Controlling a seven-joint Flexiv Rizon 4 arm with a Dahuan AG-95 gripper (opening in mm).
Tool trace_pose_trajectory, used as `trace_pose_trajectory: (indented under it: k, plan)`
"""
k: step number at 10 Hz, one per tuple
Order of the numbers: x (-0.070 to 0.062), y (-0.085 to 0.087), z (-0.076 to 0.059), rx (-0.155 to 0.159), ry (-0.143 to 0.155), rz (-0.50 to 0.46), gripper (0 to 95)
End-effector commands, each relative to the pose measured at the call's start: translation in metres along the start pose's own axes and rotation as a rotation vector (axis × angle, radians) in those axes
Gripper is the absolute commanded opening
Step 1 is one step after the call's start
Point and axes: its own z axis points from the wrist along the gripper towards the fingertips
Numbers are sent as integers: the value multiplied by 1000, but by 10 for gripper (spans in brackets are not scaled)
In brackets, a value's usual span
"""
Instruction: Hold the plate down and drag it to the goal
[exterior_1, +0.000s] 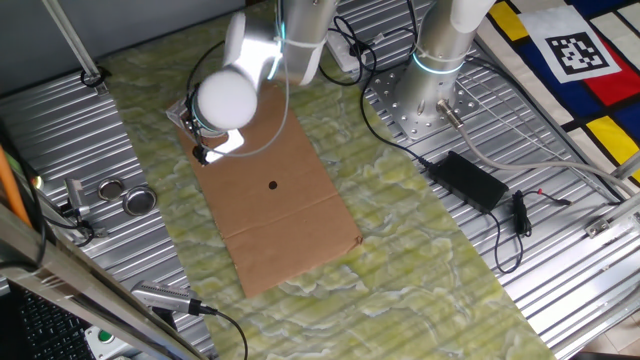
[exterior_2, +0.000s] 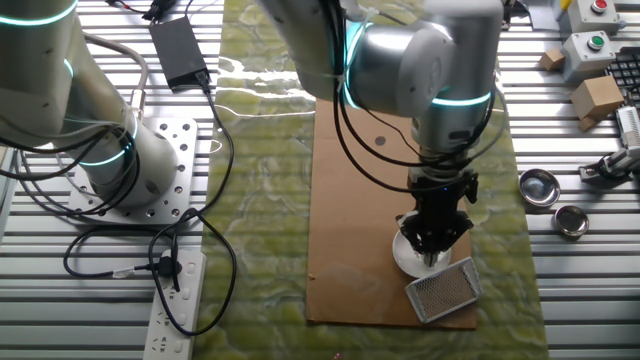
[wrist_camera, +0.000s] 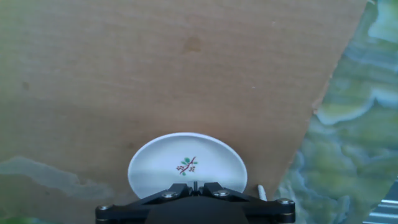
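Observation:
The plate (wrist_camera: 186, 163) is a small white disc with a tiny flower print, lying on the brown cardboard sheet (wrist_camera: 155, 74). In the other fixed view the plate (exterior_2: 406, 256) lies near the sheet's near right corner. The goal (exterior_2: 443, 291), a whitish meshed corner frame, stands just beside it, right at its rim. My gripper (exterior_2: 432, 252) points down at a slant, shut, with its tips on the plate's near part (wrist_camera: 196, 185). In the one fixed view the arm covers most of the plate (exterior_1: 222, 143) and hides part of the goal.
A small black dot (exterior_1: 273, 184) marks the middle of the cardboard (exterior_1: 290, 215). Two silvery lids (exterior_2: 539, 186) (exterior_2: 571, 221) sit on the metal slats right of the green mat (exterior_2: 260, 200). Cables, a power brick (exterior_1: 468, 178) and the arm base (exterior_1: 430, 100) stand further off.

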Motion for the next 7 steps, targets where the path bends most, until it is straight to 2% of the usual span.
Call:
trace_pose_trajectory:
  k: [1, 7]
  plan:
    - [0, -1, -2, -3, -2, -4, 0]
    - [0, -4, 0, 1, 6, -5, 0]
